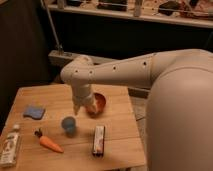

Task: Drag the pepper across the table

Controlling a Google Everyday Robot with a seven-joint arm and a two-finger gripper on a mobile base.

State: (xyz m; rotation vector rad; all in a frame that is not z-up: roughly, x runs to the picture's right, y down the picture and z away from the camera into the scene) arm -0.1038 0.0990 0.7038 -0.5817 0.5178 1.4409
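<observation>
Hanging over the counter [52, 100], the pincer [79, 107] sits just beside the bowl [98, 103]; it is partly open and empty. The pepper [49, 143] lies near the front edge, apart from it, near the cup [68, 124].

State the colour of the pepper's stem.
Dark green, on the orange pepper; camera view. The hand hangs over the table beside the bowl.
</observation>
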